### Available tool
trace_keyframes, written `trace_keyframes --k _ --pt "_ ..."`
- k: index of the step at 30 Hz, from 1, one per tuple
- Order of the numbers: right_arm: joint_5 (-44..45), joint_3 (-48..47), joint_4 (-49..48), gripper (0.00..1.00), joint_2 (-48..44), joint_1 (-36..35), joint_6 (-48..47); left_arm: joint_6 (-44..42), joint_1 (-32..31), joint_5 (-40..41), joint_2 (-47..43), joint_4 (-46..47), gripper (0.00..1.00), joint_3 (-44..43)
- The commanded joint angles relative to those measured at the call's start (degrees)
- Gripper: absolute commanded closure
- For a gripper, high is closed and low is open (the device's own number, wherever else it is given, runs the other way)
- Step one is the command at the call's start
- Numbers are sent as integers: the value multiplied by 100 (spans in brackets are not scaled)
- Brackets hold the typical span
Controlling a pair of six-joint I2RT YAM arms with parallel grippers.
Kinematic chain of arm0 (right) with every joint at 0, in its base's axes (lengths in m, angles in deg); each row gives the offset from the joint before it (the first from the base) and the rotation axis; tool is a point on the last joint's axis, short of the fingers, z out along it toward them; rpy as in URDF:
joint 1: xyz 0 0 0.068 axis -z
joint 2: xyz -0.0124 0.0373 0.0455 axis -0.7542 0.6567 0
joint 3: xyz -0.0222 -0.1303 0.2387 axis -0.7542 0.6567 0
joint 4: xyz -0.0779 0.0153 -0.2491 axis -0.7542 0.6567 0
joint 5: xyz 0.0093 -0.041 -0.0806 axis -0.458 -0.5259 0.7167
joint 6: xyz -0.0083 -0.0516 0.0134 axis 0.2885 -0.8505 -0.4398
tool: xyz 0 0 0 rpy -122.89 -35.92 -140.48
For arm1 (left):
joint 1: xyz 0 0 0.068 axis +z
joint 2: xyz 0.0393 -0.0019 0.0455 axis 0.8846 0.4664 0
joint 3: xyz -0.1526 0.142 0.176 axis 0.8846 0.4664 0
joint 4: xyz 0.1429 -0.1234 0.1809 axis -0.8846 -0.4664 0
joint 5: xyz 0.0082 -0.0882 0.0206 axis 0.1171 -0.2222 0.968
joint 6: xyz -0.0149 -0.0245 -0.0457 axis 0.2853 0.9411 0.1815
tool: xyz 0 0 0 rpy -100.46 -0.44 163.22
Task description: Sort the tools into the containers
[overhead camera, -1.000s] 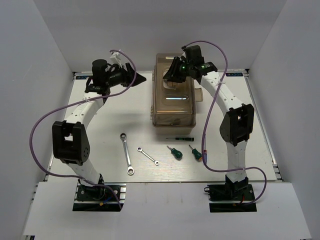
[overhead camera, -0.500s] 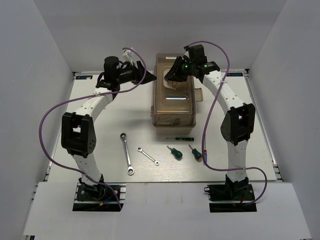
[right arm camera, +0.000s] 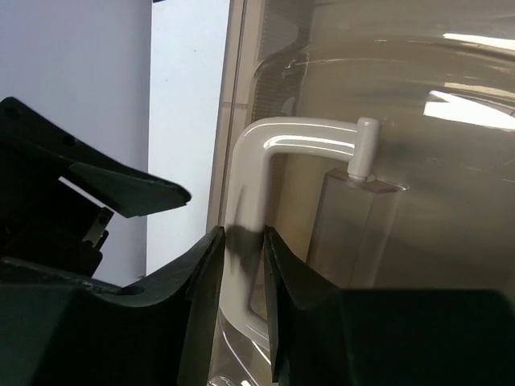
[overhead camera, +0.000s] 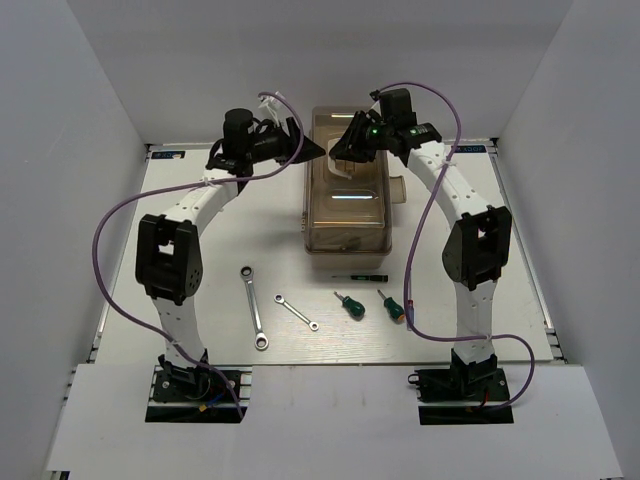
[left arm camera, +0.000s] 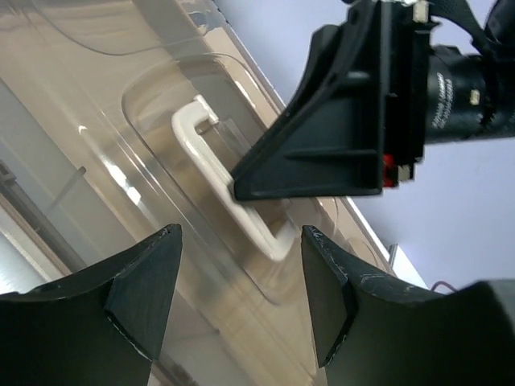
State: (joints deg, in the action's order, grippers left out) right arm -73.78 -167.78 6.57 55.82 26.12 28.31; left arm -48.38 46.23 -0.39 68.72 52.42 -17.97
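The toolbox (overhead camera: 345, 205) stands closed at the back middle of the table, its translucent brownish lid (right arm camera: 418, 96) down. My right gripper (right arm camera: 244, 233) is shut on the lid's pale handle (right arm camera: 306, 133), one jaw on each side of its bar. Just left of it, my left gripper (left arm camera: 241, 233) hangs open over the lid, facing the handle (left arm camera: 213, 165) without touching it. In front of the box lie the tools: a long wrench (overhead camera: 254, 307), a short wrench (overhead camera: 297, 311), two green-handled screwdrivers (overhead camera: 350, 304) (overhead camera: 391, 306) and a thin screwdriver (overhead camera: 360, 277).
The two grippers (overhead camera: 315, 150) (overhead camera: 342, 152) sit almost tip to tip above the toolbox's far end. White walls close in the table (overhead camera: 200, 240) at the back and on both sides. Purple cables loop out from each arm.
My left arm has swung right from the back left until its gripper reaches the toolbox lid. My right gripper has narrowed onto the handle and stayed in place.
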Motion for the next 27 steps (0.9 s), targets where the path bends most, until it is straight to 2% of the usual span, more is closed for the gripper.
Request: trace_keyframes --k 1,14,27 --pt "-261 -3 -609 68 -142 -29 154 236 -73 175 107 -107 29 -300" --pt "-367 243 -750 69 -238 15 225 739 -126 597 829 -503 29 -1460" --pt "-481 261 -882 69 -265 86 374 853 -179 545 934 -996 29 -1645"
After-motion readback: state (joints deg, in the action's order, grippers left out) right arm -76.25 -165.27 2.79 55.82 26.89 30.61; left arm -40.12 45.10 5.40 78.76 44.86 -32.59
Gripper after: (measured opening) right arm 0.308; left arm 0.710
